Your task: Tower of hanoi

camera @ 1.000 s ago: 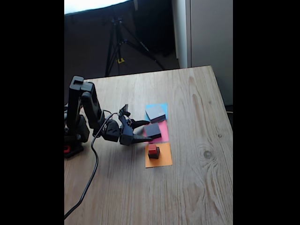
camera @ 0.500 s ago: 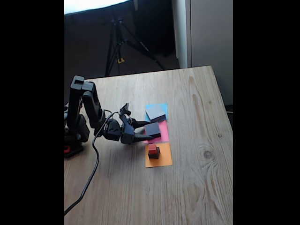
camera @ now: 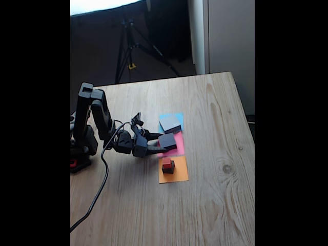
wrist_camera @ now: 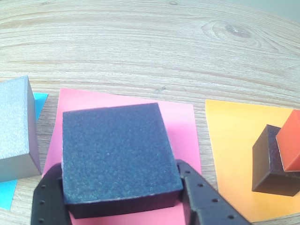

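The black slab lies on the pink paper square, and my gripper is shut on it, one finger pressed against each side. In the fixed view the gripper reaches in from the left to that slab. The grey slab sits on the blue paper, at the left edge of the wrist view. On the orange paper stands the small black cube with the tiny red cube on top, also seen at the right of the wrist view.
The arm's base stands at the table's left edge, with a black cable trailing toward the front. A tripod stands beyond the far edge. Bare wood lies right of the papers.
The gripper has stayed around the black slab on the pink paper, and its fingers have closed against the slab's sides. The blocks have stayed in place.
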`<control>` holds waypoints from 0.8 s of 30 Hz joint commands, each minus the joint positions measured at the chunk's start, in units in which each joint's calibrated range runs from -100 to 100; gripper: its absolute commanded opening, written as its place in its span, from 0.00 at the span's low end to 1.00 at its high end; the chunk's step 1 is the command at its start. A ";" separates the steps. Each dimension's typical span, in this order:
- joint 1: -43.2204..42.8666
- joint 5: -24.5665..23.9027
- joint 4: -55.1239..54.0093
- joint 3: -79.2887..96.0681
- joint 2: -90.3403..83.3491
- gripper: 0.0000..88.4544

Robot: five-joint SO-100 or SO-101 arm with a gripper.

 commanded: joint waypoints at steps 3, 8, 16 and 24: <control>-0.72 0.52 4.60 -0.56 -5.55 0.14; -1.39 0.52 17.71 -0.29 -16.98 0.14; -2.56 0.52 47.01 -5.38 -39.08 0.13; -3.90 -1.49 95.25 -26.74 -58.54 0.13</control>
